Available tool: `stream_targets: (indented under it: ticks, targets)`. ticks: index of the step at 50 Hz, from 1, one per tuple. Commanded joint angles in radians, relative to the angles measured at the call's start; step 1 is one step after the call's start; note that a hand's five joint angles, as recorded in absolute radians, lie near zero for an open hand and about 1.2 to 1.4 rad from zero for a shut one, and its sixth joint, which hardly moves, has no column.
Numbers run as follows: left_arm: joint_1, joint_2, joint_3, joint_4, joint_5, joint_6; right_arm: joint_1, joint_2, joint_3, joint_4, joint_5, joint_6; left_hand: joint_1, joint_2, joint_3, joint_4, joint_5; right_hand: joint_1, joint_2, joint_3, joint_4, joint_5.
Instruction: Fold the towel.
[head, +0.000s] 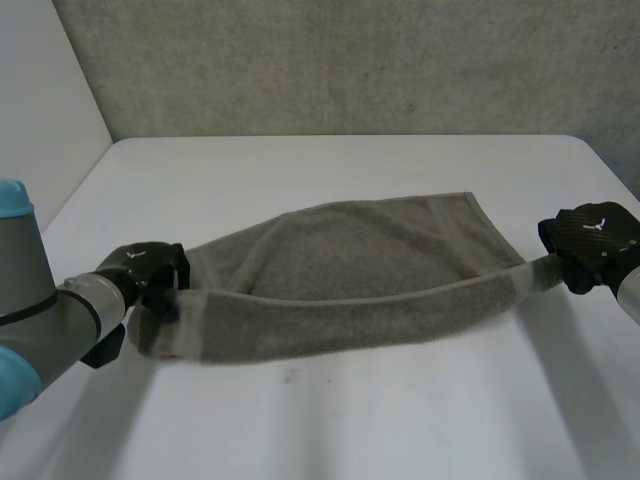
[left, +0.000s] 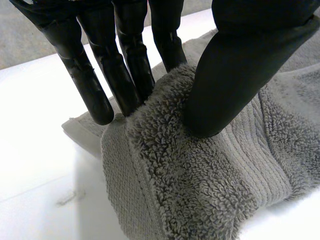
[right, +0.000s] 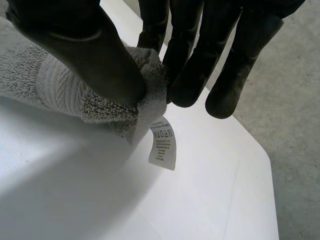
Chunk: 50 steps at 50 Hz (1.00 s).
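Note:
A grey terry towel (head: 350, 260) lies across the white table (head: 350, 430), its near edge raised and stretched between my two hands. At the towel's left end, my left hand (head: 150, 275) pinches a fold of towel (left: 200, 190) between thumb (left: 235, 75) and fingers (left: 125, 75). My right hand (head: 590, 240) holds the right near corner, drawn out past the rest of the cloth. There the thumb (right: 95, 55) and fingers (right: 190, 65) squeeze the towel corner (right: 60, 85), and a white care label (right: 162, 143) hangs below it.
A grey wall (head: 350, 60) stands behind the table's far edge. Just beyond my right hand is the table's right edge, with grey floor (right: 295, 125) below. Bare tabletop stretches in front of the towel.

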Motion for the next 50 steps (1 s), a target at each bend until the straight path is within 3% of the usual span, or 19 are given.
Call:
stream_targets:
  ticks: [1, 12, 15, 19, 26, 36, 42, 50]
  targets:
    - [-0.014, 0.011, -0.017, 0.009, 0.0, 0.0, 0.0, 0.008, -0.001, 0.0, -0.001, -0.014, 0.137, 0.137, 0.136, 0.136, 0.136, 0.068, 0.096, 0.073, 0.056, 0.075]
    - [-0.025, 0.028, -0.038, 0.002, 0.0, 0.0, 0.0, 0.011, 0.004, 0.0, 0.001, -0.016, -0.077, -0.078, -0.079, -0.078, -0.079, 0.068, 0.096, 0.073, 0.056, 0.075]
    - [-0.034, 0.035, -0.049, -0.001, -0.006, 0.002, 0.0, 0.011, 0.004, -0.001, 0.001, -0.016, 0.002, 0.002, 0.001, 0.001, 0.001, 0.068, 0.096, 0.073, 0.056, 0.075]
    - [-0.034, 0.038, -0.069, 0.001, -0.012, 0.002, 0.0, 0.011, 0.001, 0.0, 0.002, -0.016, 0.408, 0.408, 0.407, 0.407, 0.407, 0.068, 0.096, 0.073, 0.056, 0.075]
    - [-0.029, 0.084, -0.083, -0.001, -0.012, 0.002, -0.008, -0.004, -0.005, 0.006, 0.008, -0.014, 0.41, 0.409, 0.408, 0.409, 0.408, 0.068, 0.096, 0.073, 0.056, 0.075]
    - [0.003, 0.363, -0.177, -0.04, -0.007, 0.027, -0.045, -0.155, -0.009, 0.22, -0.029, -0.063, 0.41, 0.409, 0.408, 0.409, 0.408, 0.068, 0.096, 0.073, 0.056, 0.075]
    - [0.038, 0.543, -0.247, -0.122, -0.003, 0.133, -0.122, -0.259, 0.03, 0.325, -0.096, -0.14, 0.41, 0.409, 0.408, 0.409, 0.408, 0.068, 0.096, 0.073, 0.056, 0.075]
    - [0.043, 0.701, -0.276, -0.229, 0.0, 0.155, -0.266, -0.385, 0.025, 0.462, -0.222, -0.16, 0.41, 0.409, 0.408, 0.409, 0.408, 0.068, 0.096, 0.073, 0.056, 0.075]
